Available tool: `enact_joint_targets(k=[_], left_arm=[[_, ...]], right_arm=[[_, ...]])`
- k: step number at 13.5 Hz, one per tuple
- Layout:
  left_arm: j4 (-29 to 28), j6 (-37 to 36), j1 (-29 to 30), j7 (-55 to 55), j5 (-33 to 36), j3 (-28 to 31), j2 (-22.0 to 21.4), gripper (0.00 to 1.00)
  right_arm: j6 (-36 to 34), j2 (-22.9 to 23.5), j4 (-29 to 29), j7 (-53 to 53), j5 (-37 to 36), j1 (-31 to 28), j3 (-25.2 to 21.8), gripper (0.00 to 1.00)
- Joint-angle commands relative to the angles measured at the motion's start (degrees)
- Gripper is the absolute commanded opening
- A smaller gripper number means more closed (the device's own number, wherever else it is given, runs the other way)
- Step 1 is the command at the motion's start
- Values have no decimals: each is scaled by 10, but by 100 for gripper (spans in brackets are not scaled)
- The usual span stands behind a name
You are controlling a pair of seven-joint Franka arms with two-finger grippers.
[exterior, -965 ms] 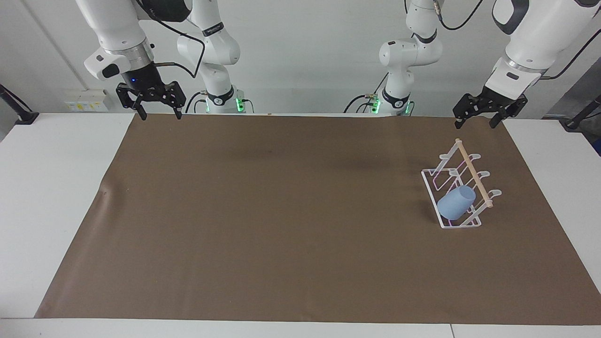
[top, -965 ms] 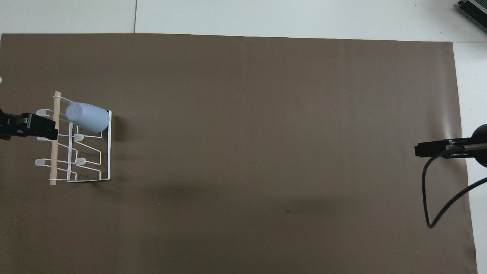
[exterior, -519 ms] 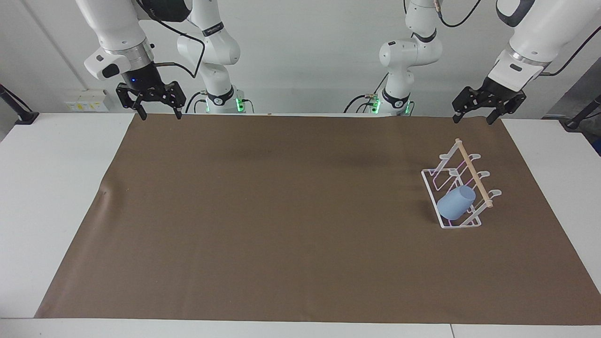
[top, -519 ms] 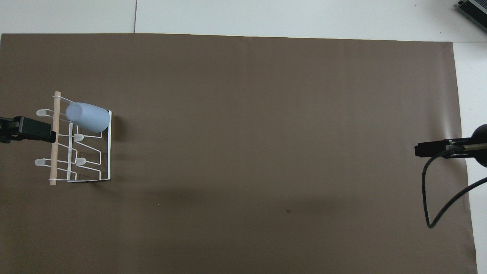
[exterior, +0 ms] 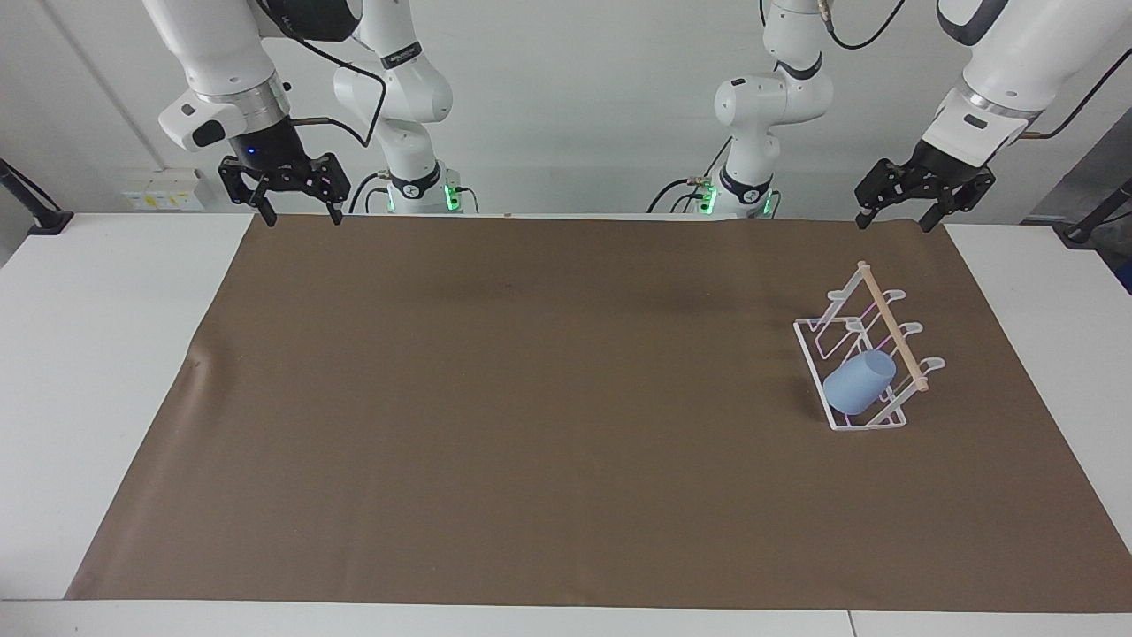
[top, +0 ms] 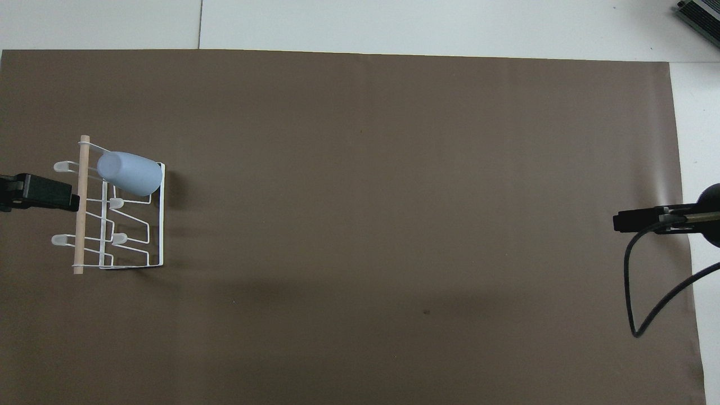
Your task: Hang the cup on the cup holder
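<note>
The light-blue cup (exterior: 858, 382) (top: 129, 173) hangs mouth-down and tilted on a prong of the white wire cup holder (exterior: 871, 354) (top: 121, 225), at the holder's end farthest from the robots. The holder stands on the brown mat toward the left arm's end of the table. My left gripper (exterior: 893, 221) (top: 72, 199) hangs open and empty in the air high above the holder. My right gripper (exterior: 299, 215) (top: 616, 221) is open and empty too, raised over the mat at the right arm's end.
A brown mat (exterior: 531, 398) covers most of the white table (exterior: 88, 354). A black cable (top: 652, 292) loops down from the right arm. A dark device (top: 700, 14) lies at the table's corner farthest from the robots, at the right arm's end.
My left gripper has barely moved. The cup, the holder and the right arm have not moved.
</note>
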Motion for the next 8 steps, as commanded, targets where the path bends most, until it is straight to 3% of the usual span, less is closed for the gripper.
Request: enact_joint_targets(k=[1, 8], left_arm=[[-14, 12, 9, 11, 5, -6, -12, 100], [-18, 10, 10, 12, 5, -6, -14, 100]], right_arm=[[3, -8, -5, 6, -7, -8, 6, 100], [3, -8, -5, 6, -7, -8, 6, 100]])
